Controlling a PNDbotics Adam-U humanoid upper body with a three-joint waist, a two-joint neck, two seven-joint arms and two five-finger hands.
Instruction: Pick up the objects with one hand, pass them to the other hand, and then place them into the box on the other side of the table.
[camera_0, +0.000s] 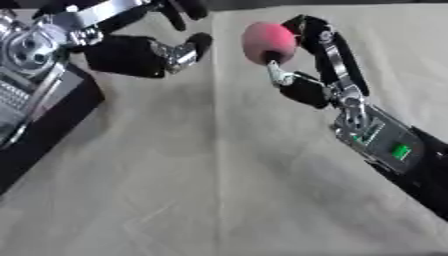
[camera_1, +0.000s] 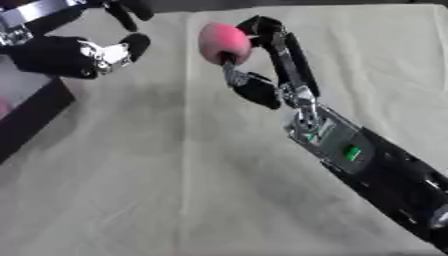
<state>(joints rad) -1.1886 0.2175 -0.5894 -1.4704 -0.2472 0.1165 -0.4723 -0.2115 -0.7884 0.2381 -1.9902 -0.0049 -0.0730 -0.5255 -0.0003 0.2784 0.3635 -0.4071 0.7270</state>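
The right arm (camera_0: 385, 142) comes in from the lower right and slants up toward the pink ball (camera_0: 268, 42), its silver wrist section showing a green patch. The right robot hand (camera_0: 306, 75) has its fingers arched over the far side of the ball and its thumb beneath, pinching it. The left robot hand (camera_0: 144, 55) hangs just left of the ball, apart from it, fingers relaxed and spread toward it, its arm entering from the upper left.
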